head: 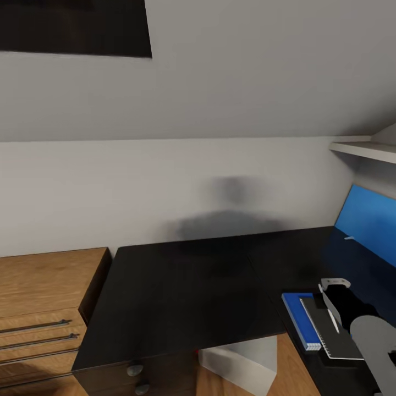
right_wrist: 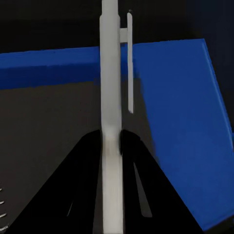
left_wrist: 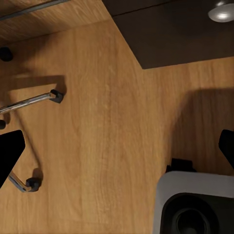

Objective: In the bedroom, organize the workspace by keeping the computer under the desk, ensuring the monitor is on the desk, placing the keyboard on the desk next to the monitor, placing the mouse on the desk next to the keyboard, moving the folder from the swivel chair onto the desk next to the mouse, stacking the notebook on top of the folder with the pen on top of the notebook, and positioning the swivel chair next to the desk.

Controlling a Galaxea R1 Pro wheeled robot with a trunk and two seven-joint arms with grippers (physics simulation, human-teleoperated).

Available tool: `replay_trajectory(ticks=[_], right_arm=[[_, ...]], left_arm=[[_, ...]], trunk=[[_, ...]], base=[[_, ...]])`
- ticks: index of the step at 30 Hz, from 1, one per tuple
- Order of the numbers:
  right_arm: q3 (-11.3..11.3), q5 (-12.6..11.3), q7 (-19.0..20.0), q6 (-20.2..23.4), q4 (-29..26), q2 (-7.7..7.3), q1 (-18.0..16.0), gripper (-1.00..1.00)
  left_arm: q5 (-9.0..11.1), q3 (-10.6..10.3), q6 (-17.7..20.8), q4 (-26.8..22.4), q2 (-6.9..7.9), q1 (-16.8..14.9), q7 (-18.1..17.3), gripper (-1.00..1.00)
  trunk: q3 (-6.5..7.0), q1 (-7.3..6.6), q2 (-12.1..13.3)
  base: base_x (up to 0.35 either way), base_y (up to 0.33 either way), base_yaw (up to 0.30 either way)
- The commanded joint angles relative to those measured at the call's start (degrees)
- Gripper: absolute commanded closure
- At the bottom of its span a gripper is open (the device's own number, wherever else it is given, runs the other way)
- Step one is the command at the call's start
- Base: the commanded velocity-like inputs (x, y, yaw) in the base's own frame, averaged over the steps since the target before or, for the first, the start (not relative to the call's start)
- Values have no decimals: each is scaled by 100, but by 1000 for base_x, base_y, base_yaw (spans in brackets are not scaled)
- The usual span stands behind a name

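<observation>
Low in the right corner of my head view, the right end effector [head: 334,316] sits over a stack on the glossy black worktop [head: 181,291]: one flat bright blue folder [head: 297,322] with white page edges, and on it one thin dark notebook [head: 330,335] with a wire spiral along its left edge. Through the right wrist camera I see the two black fingers [right_wrist: 87,161] clenched on one slim white pen [right_wrist: 110,97], a straight round stick with a thin pocket clip, poised above the matte notebook cover [right_wrist: 48,126] with the folder [right_wrist: 180,122] spreading out beyond it.

Along the right edge of the head view, the smooth blue back panel [head: 366,220] rises behind the worktop, with a white wall shelf [head: 363,148] above it. At the bottom, two round silver knobs [head: 135,370] mark the black drawers, and a plain pale computer [head: 242,360] case stands under the worktop on the plank floor [head: 297,368]. A light wooden drawer chest [head: 44,297] with slim bar handles fills the lower left.

My left wrist camera looks down at wood floor [left_wrist: 112,136], chrome legs of the swivel chair [left_wrist: 34,102] with black casters, and a grey part of my own base. I cannot tell how the left end effector stands.
</observation>
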Motion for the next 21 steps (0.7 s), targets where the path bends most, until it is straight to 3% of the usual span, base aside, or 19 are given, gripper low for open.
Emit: replay_trajectory(ticks=[1, 21], right_arm=[[-20, 53, 18, 29, 17, 5, -4, 100], [19, 51, 26, 35, 32, 6, -4, 100]], left_arm=[[36, -47, -12, -23, 7, -4, 51, -100], [43, -38, -8, -27, 7, -2, 43, -100]], trunk=[[-26, 23, -47], [-62, 67, -127]], base=[[0, 0, 0], [0, 0, 0]])
